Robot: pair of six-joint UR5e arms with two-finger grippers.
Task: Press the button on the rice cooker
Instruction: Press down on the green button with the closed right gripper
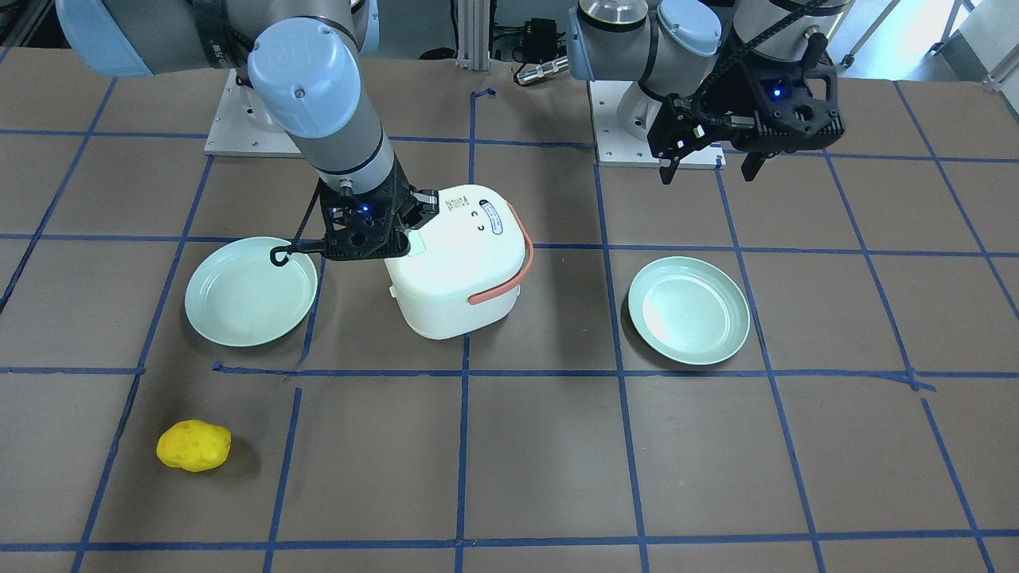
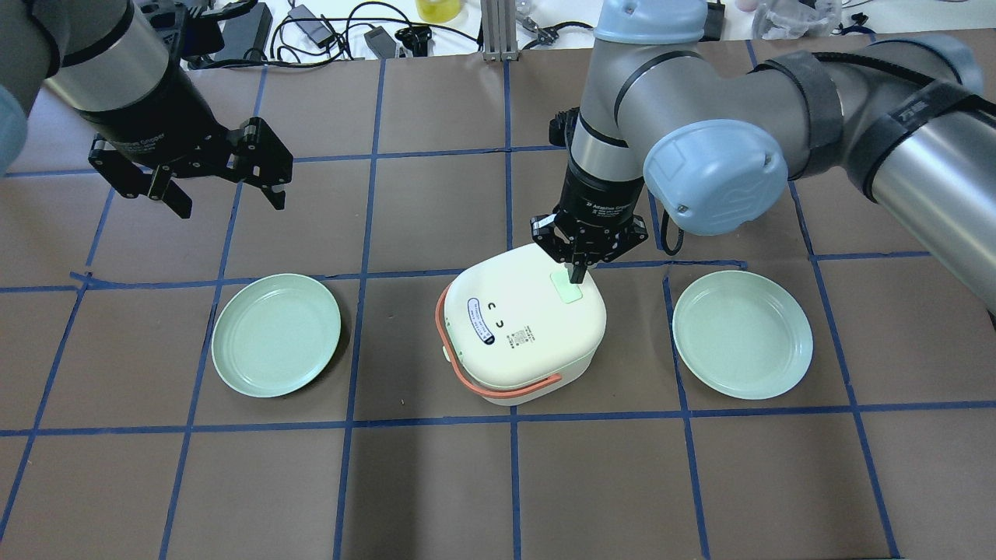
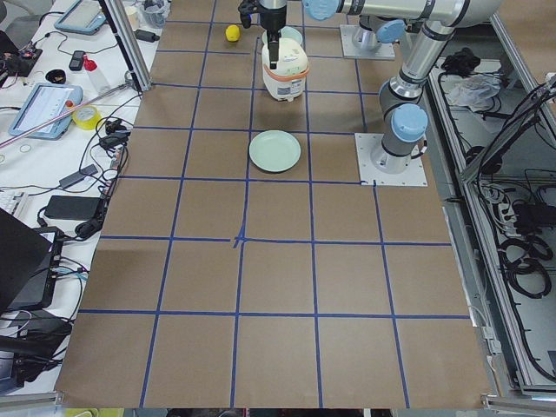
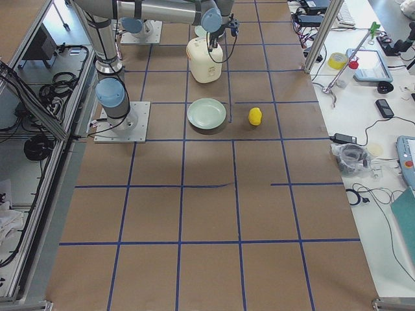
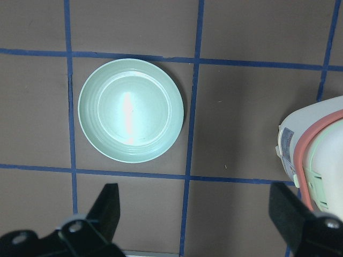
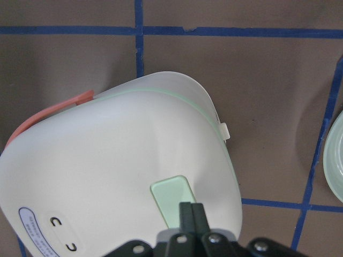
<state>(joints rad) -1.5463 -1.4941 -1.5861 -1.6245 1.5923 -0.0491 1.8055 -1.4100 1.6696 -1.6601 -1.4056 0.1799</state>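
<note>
A white rice cooker (image 2: pixel 523 325) with an orange handle stands mid-table, also in the front view (image 1: pixel 462 263). Its pale green button (image 2: pixel 566 286) is on the lid, clear in the right wrist view (image 6: pixel 172 201). My right gripper (image 2: pixel 576 271) is shut, its fingertips (image 6: pixel 191 211) together at the button's edge, touching or just above it; it also shows in the front view (image 1: pixel 407 227). My left gripper (image 2: pixel 223 198) is open and empty, raised over the table's far left, apart from the cooker; it shows in the front view (image 1: pixel 708 169).
Two pale green plates flank the cooker (image 2: pixel 276 334) (image 2: pixel 741 334); the left one shows below the left wrist (image 5: pixel 131 111). A yellow potato-like object (image 1: pixel 193 446) lies on the right arm's side, toward the operators' edge. Cables and gear line the table's far edge.
</note>
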